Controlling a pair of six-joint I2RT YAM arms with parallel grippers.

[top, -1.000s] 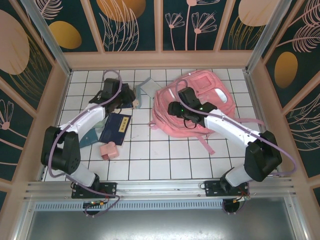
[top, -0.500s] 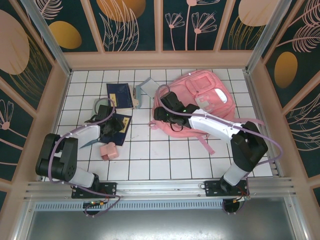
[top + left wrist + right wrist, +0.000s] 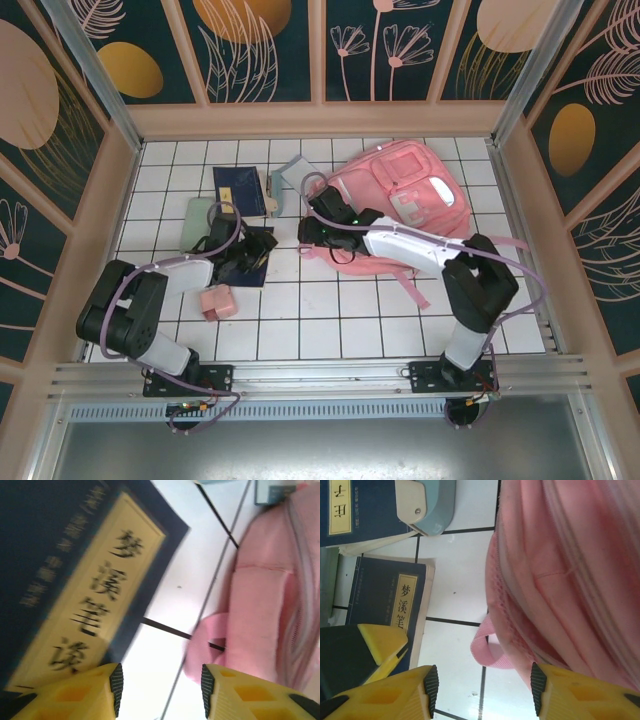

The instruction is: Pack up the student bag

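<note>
Navy book (image 3: 238, 188), pink box (image 3: 217, 301), green pouch (image 3: 198, 222)

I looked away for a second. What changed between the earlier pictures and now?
The left end effector drew back from the far blue book to the near blue book, jaws open. The right end effector slid left across the student bag to its left edge, open; the bag settled flatter. The small pink box stayed.

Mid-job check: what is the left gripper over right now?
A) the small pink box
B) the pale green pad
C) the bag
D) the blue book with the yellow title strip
D: the left gripper hangs open just over the blue book, with the book's yellow title strip right by its fingers. The bag lies off to one side.
</note>
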